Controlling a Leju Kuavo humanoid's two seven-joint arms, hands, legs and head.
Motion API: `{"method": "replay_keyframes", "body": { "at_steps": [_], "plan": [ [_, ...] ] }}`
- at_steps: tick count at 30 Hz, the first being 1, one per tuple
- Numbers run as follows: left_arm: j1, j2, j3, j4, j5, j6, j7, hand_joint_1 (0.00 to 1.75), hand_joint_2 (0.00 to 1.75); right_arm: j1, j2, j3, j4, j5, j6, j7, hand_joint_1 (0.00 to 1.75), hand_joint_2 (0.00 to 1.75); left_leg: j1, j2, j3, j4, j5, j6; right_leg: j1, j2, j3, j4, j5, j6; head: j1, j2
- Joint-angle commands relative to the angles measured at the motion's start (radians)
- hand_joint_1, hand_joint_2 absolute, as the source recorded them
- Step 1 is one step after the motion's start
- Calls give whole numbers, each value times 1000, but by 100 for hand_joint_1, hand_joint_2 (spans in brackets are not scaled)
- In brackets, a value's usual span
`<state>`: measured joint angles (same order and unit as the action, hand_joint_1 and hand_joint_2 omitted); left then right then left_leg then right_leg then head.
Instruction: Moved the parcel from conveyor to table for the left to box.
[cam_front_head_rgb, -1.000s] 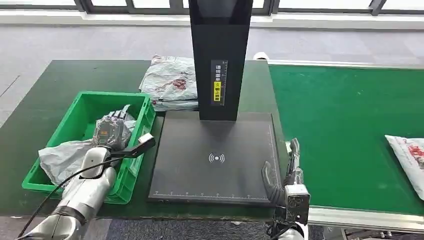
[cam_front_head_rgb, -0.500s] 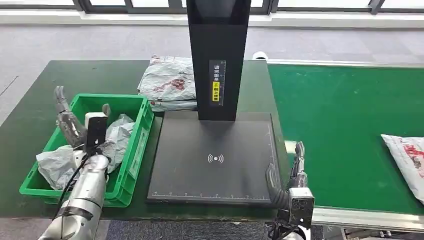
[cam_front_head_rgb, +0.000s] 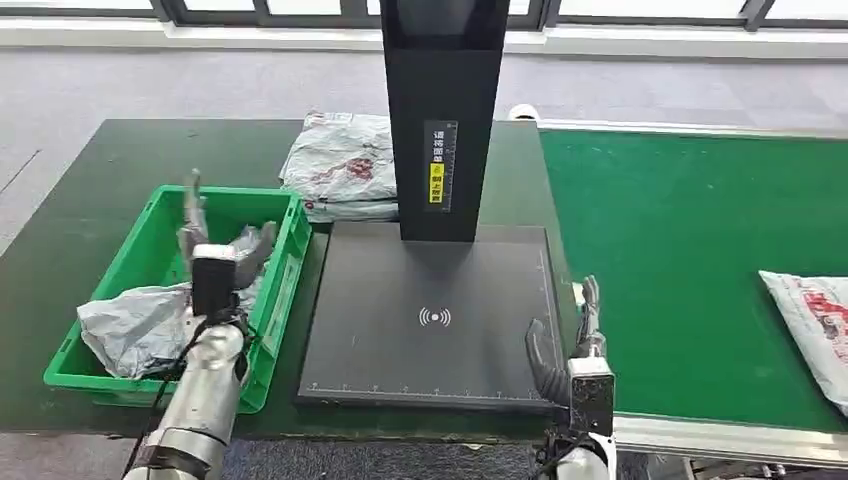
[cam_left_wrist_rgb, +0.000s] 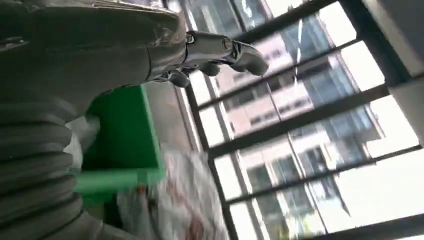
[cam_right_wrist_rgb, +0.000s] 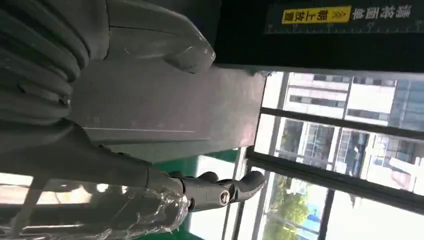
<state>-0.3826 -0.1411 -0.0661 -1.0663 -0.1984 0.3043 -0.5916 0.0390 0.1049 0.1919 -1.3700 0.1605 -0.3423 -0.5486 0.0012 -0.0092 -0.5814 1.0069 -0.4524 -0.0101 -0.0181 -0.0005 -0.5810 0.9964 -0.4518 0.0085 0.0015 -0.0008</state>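
Note:
A grey parcel (cam_front_head_rgb: 130, 325) lies crumpled in the green bin (cam_front_head_rgb: 285, 275) at the table's left. My left hand (cam_front_head_rgb: 215, 245) stands upright above the bin with its fingers apart, holding nothing; in the left wrist view the left hand (cam_left_wrist_rgb: 150, 45) hovers over the bin's green wall (cam_left_wrist_rgb: 125, 145). My right hand (cam_front_head_rgb: 570, 345) is raised at the front right corner of the black scanner pad (cam_front_head_rgb: 430, 290), fingers spread and empty. A white parcel (cam_front_head_rgb: 815, 320) with red print lies on the green conveyor (cam_front_head_rgb: 680, 250) at the far right edge.
A black scanner post (cam_front_head_rgb: 440, 120) rises from the back of the pad. Behind it on the left, two or more printed parcels (cam_front_head_rgb: 340, 165) are stacked on the dark green table (cam_front_head_rgb: 90, 180). The conveyor's metal rim (cam_front_head_rgb: 720, 440) runs beside my right hand.
My left hand has lifted out of the bin off the grey parcel, swung toward the bin's left wall, then come back over its middle with fingers upright. The right hand has barely moved.

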Motion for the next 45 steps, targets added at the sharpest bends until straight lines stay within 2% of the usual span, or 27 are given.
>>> {"method": "replay_keyframes", "body": {
  "at_steps": [1, 10, 14, 18, 21, 29, 32, 34, 37, 38, 42, 43, 45],
  "plan": [
    [73, -12, -293, -54, -29, -47, 66, 0, 175, -151, 27, 17, 163, 13, 75, 51, 0, 175, 1, 4, 0, -1, 1, 0, 2, 3, -1, -3, 3, 0, 0, 0],
    [13, -32, -361, 28, 0, -120, 87, 0, 175, -123, 27, 8, 137, 56, 70, 67, 0, 175, 1, 2, -2, 0, 1, 1, 2, 1, -3, -1, 1, 1, 0, 0],
    [-40, -47, -387, 154, 23, -210, 152, 0, 175, -121, 29, 0, 144, 101, 56, 94, 0, 175, 2, 2, -3, 0, 1, 1, 2, 1, -4, -1, 1, 1, 0, 0],
    [-98, -110, -344, 340, 69, -141, 108, 0, 175, -99, 34, -66, 122, 234, -61, 140, 0, 175, 2, -1, -2, -1, 2, 1, 2, -2, -3, -3, 2, 0, 0, 0],
    [-108, -116, -344, 399, 84, -142, 102, 0, 175, -90, 14, -121, 113, 323, -104, 185, 0, 175, 2, 0, -2, -1, 2, 1, 2, -1, -3, -3, 2, 1, 0, 0],
    [-109, -118, -336, 402, 93, -135, 110, 0, 175, -90, 19, -132, 119, 349, -120, 192, 0, 175, 2, 2, -3, -1, 1, 0, 2, 1, -4, -2, 2, 0, 0, 0],
    [-105, -128, -328, 432, 106, -121, 114, 0, 175, -74, -14, -199, 143, 443, -200, 249, 0, 175, 2, 1, -2, -1, 1, 1, 2, 0, -4, -2, 1, 1, 0, 0],
    [-110, -134, -327, 458, 115, -112, 93, 0, 175, -78, -38, -284, 182, 570, -320, 268, 0, 175, 2, -1, -2, -2, 2, 1, 2, -2, -2, -4, 2, 1, 0, 0],
    [-111, -137, -331, 466, 123, -114, 93, 0, 175, -88, -83, -418, 265, 696, -350, 386, 0, 175, 2, -2, -2, -1, 2, 2, 2, -3, -2, -4, 2, 2, 0, 0],
    [-110, -136, -327, 470, 133, -117, 93, 0, 175, -89, -88, -484, 283, 685, -356, 375, 0, 175, 2, -2, -3, -1, 2, 2, 2, -3, -3, -3, 1, 2, 0, 0],
    [-107, -131, -308, 489, 166, -129, 64, 0, 175, -149, -144, -783, 511, 949, -356, 431, 0, 175, 0, -4, -2, -2, 2, 3, 1, -5, 0, -5, 1, 2, 0, 0],
    [-107, -131, -308, 491, 167, -128, 61, 0, 175, -159, -156, -813, 536, 1006, -356, 458, 0, 175, 0, -3, -2, -1, 1, 3, 1, -4, -1, -5, 2, 2, 0, 0],
    [-106, -130, -308, 493, 167, -128, 59, 0, 175, -166, -164, -830, 553, 1003, -356, 439, 0, 175, 0, -2, -2, -1, 0, 3, 0, -3, -1, -5, 2, 2, 0, 0]
  ]
}}
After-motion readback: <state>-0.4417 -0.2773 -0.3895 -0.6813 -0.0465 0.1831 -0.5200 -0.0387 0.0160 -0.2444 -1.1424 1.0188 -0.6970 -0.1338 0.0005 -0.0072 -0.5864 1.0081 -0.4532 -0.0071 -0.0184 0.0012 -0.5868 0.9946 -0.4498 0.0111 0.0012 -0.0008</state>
